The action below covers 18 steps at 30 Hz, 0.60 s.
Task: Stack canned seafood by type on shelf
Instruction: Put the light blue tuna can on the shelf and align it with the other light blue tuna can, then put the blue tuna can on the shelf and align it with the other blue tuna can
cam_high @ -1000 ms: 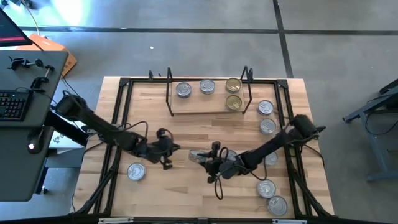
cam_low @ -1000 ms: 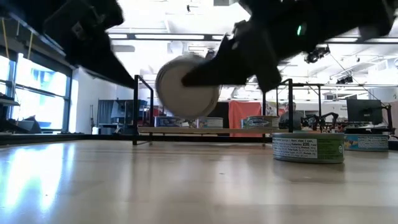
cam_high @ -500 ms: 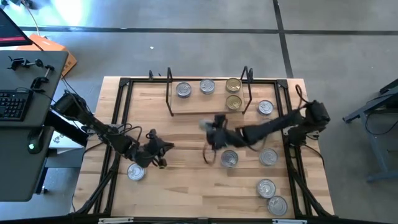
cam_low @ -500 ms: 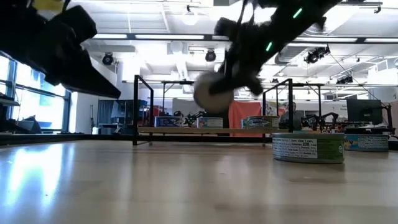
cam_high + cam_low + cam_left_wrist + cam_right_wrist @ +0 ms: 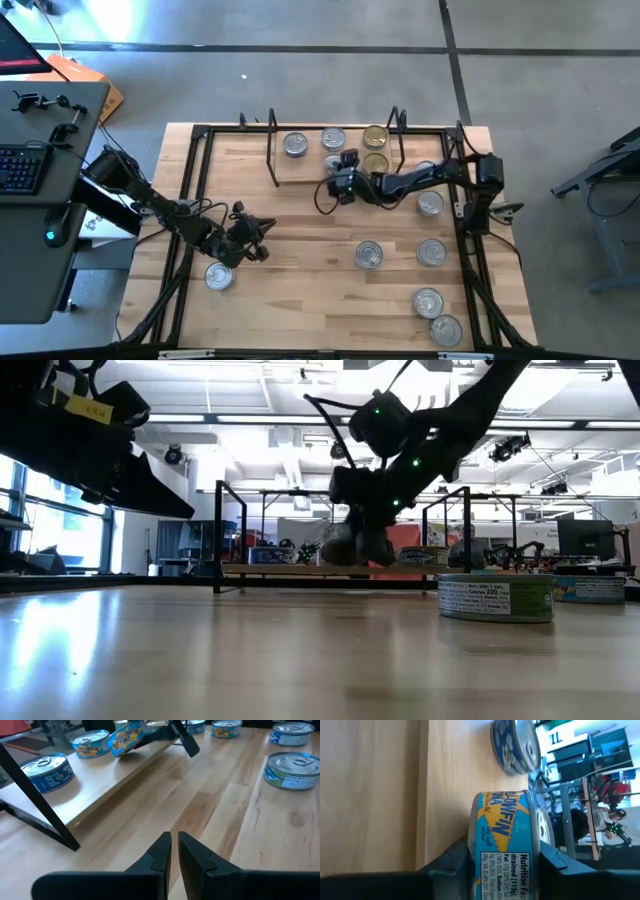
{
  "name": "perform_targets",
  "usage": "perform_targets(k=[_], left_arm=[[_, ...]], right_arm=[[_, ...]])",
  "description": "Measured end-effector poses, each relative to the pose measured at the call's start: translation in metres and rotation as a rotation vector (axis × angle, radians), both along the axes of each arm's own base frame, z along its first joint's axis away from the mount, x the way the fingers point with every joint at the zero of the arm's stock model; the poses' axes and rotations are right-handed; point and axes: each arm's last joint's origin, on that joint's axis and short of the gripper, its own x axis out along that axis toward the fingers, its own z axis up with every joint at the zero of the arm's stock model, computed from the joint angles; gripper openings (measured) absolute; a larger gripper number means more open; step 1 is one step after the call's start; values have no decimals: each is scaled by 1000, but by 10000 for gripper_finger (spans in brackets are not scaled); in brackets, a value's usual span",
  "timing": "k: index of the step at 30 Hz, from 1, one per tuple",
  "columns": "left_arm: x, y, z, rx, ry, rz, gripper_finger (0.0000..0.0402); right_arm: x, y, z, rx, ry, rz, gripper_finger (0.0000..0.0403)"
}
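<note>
Risk of the blue-and-yellow tin [image 5: 507, 847] dropping on edge and rolling off the shelf [image 5: 310, 168], since held tilted between the right gripper [image 5: 338, 178] fingers, clamped across its flat ends, just above the board beside the silver-lidded tins [image 5: 296, 145]. Could also knock those neighbours if lowered crooked. Left gripper [image 5: 258, 238] shut on nothing, low over the table near a lone tin [image 5: 218, 277]. Compared with a second ago: tin carried from mid-table up to the shelf; left arm pulled back toward its own side
</note>
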Motion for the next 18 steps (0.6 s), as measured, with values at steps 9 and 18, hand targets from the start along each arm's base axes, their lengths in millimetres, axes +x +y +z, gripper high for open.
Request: perform_targets(k=[9,18], left_arm=[[2,-1,2,-42,-28,-8,23],[-1,-8,2,-70,-33,-49,23]], right_arm=[[7,4,10,21,-17,52,270],[18,29,45,54,2,6,294]])
